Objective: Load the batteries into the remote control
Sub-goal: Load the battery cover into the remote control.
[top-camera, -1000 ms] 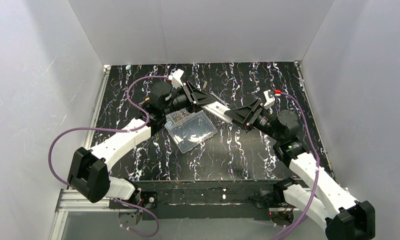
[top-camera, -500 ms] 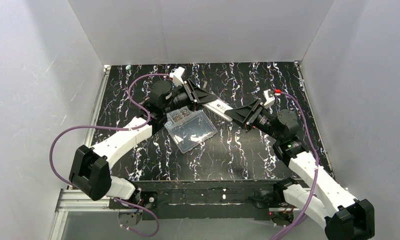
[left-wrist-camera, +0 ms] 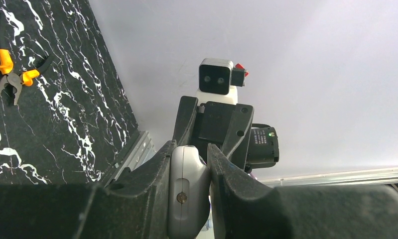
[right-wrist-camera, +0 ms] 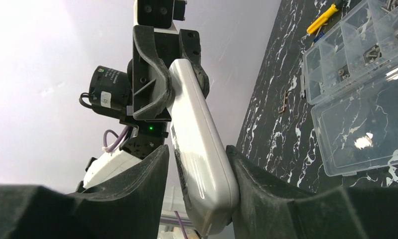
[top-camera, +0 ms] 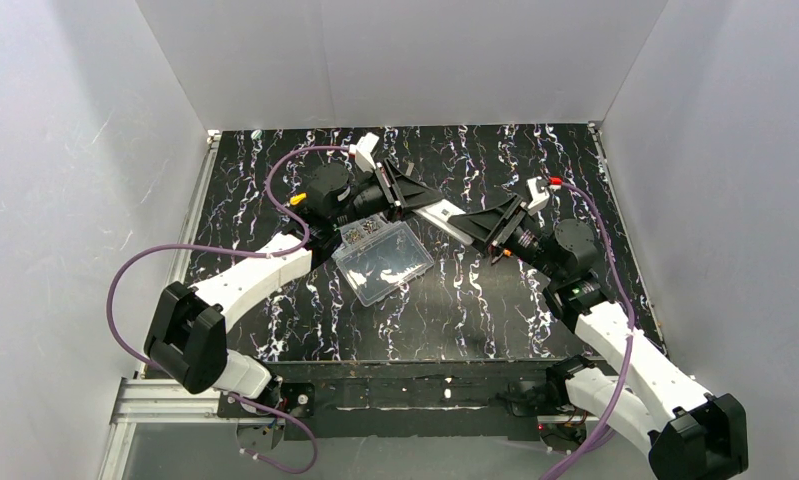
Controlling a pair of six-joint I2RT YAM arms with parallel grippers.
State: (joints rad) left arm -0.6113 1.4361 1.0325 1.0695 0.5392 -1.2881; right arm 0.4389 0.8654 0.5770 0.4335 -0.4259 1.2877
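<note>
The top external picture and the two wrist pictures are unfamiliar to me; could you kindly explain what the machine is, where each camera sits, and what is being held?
This is a pair of white robot arms bolted at the near edge of a black marbled table. The top external view looks down from above and behind them. The other two views come from a camera on each wrist, looking along that arm's own fingers. The left end effector and the right end effector each grip one end of a slim white remote control, held between them. On the table nearby lies a clear plastic compartment box, lid open, with small metal parts in some compartments. Orange-handled pliers also lie on the table.
</note>
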